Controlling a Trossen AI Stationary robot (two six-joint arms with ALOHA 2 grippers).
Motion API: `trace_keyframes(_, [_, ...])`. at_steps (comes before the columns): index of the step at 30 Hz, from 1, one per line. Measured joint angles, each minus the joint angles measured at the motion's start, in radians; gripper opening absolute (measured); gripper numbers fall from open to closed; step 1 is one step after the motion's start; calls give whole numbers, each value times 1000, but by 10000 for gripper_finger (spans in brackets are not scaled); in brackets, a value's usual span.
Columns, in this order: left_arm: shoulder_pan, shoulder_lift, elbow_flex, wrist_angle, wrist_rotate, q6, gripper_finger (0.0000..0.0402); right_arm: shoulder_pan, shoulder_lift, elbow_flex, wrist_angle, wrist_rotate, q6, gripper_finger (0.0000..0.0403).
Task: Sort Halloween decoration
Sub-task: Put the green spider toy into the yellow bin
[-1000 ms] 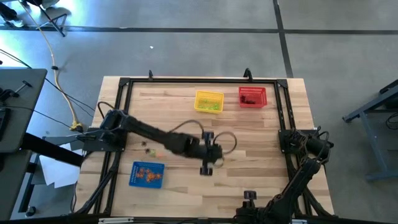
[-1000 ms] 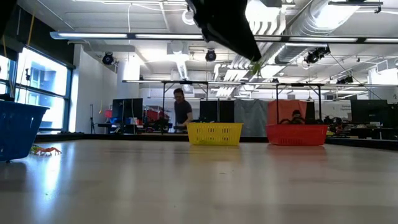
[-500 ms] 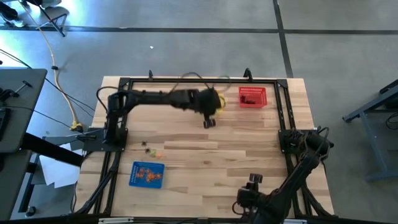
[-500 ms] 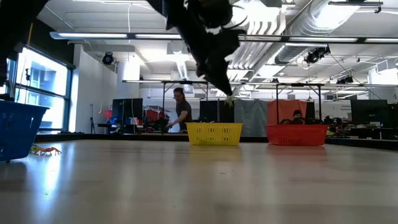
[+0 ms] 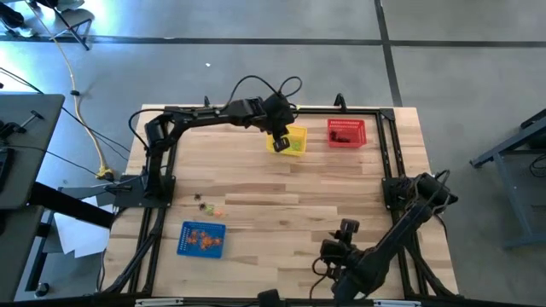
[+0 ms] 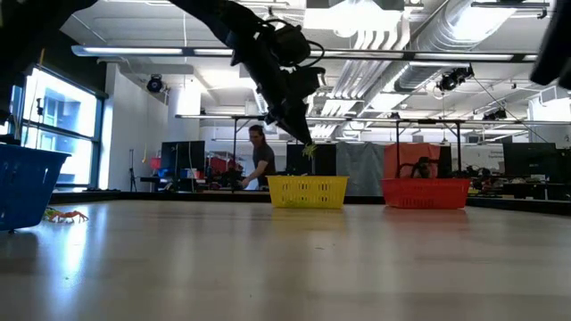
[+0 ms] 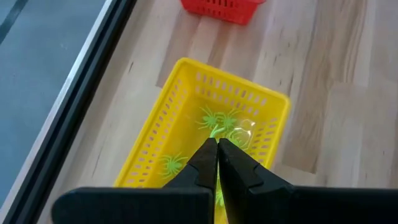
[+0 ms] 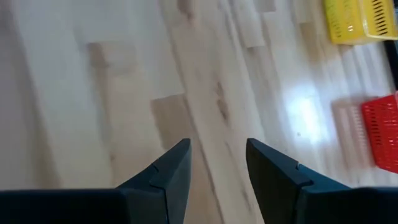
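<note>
**Inspector:** What has changed over the last second?

**Assistant:** The left gripper (image 5: 279, 145) has swung from the middle of the table to the far edge and now hangs over the yellow basket (image 5: 294, 145). Its fingers are pressed together, and a thin light green trinket (image 6: 310, 150) shows at their tips, pinched just above the basket's rim.

**Inspector:** And the right arm?

**Assistant:** The right gripper (image 5: 345, 227) waits near the table's near edge, right of centre, fingers spread over bare wood and holding nothing. It has shifted noticeably.

**Inspector:** Where does the rest of the decoration lie?

**Assistant:** Green spiders (image 7: 216, 118) are already in the yellow basket. Orange pieces (image 5: 203, 241) sit in the blue basket (image 5: 185, 228) by the near left corner. Something dark (image 5: 343, 135) lies in the red basket (image 5: 358, 125) at the far right. A few loose trinkets (image 5: 205, 205) remain on the table, just beyond the blue basket.

**Inspector:** Your reading for the task?

**Assistant:** In my judgement the green piece has been carried to its matching basket and only the release is outstanding. The loose pieces near the left edge are still to be sorted.
</note>
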Motion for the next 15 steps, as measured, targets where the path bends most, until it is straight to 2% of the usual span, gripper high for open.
trace_keyframes(7, [16, -2, -39, 0, 49, 7, 0, -16, -4, 0, -14, 34, -1, 149])
trace_keyframes(15, [15, -2, -126, 4, 55, -1, 0, -15, -8, 0, -16, 36, -1, 149])
